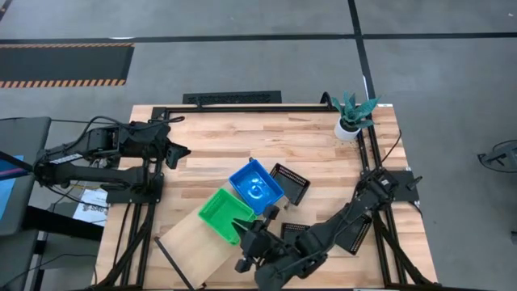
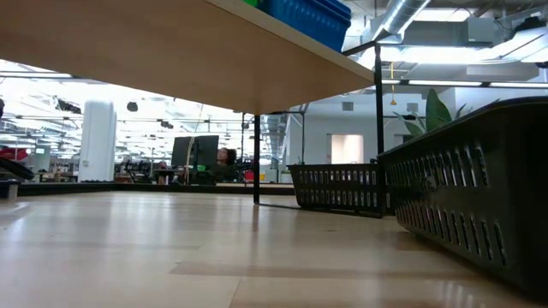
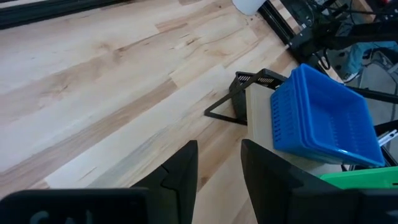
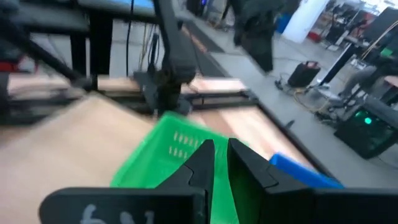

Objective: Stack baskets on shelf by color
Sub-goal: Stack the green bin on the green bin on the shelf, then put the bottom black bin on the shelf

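The shelf (image 1: 190, 242) stands slantwise near the table's front edge. On it sit a blue basket (image 1: 256, 186) and, beside it, a green basket (image 1: 223, 212). My right gripper (image 1: 247, 242) is at the green basket's near right side, its fingers almost together with green showing in the narrow gap (image 4: 221, 155). A black basket (image 1: 291, 183) rests on the table beyond the shelf's far end. Another black basket (image 1: 356, 234) lies under my right arm. My left gripper (image 1: 179, 153) hangs open over the table's left part, far from the baskets (image 3: 214, 168). My right gripper is nearly shut, empty, over the green basket at its near right rim (image 4: 186, 155), coming in nearly level from the table's near right. Its own fingers hide the exact spot. The basket sits upright on the shelf.
A potted plant (image 1: 353, 113) stands at the far right corner. In the low view the shelf's underside (image 2: 171, 51) spans overhead, a black basket (image 2: 338, 186) stands by its leg, and another black basket (image 2: 479, 197) is close on the right. Bare tabletop lies at far left.
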{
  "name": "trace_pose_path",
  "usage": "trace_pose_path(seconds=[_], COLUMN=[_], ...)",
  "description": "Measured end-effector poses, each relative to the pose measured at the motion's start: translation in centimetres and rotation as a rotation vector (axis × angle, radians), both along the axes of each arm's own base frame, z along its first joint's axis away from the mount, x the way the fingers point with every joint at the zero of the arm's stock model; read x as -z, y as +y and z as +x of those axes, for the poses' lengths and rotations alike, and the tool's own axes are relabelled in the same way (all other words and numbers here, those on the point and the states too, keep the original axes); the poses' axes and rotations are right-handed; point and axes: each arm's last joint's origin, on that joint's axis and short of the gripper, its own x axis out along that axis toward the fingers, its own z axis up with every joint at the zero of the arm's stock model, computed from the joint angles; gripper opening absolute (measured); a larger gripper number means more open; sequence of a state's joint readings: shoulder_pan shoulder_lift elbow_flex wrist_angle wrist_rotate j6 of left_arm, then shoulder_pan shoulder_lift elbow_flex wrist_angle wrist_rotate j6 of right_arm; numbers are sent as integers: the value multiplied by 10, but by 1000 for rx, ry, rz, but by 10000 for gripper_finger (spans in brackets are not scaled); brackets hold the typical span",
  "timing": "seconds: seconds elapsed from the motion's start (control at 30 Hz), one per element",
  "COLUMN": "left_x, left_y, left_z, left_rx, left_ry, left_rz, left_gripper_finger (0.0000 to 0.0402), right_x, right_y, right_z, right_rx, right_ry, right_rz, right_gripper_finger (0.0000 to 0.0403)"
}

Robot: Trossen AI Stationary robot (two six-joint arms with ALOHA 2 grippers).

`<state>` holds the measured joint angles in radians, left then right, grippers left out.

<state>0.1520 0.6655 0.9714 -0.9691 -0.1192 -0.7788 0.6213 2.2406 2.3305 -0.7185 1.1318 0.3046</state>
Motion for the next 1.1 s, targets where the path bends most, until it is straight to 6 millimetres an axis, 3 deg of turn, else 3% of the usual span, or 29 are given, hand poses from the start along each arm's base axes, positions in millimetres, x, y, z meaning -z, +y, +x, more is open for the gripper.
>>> trace_pose_path(seconds=[0.33,0.47,0.57,0.7,0.77,0.93,1.03,1.1], left_x=[0,0,0,0,0,-1,-4,-6], left_y=[0,-1,-1,-1,-1,-1,-1,-1], left_z=[0,0,0,0,0,1,3,5], left_rx=[4,4,10,12,16,35,44,52], left_ry=[-1,-7,-9,-9,-7,-19,-47,-78], left_rz=[-5,-25,-32,-28,-22,-11,-1,12], left_gripper_finger=[110,110,110,110,111,130,153,170], right_x=[40,28,-1,-54,-68,-71,-53,-31], right_y=[13,13,14,7,1,-12,-9,2], right_z=[10,7,-6,-48,-69,-108,-125,-129], right_rx=[-30,-30,-34,-29,-21,-3,84,155], right_ry=[81,46,-8,-116,-135,-24,136,243], right_rz=[14,20,11,123,200,488,645,681], right_gripper_finger=[65,65,65,66,67,84,105,123])
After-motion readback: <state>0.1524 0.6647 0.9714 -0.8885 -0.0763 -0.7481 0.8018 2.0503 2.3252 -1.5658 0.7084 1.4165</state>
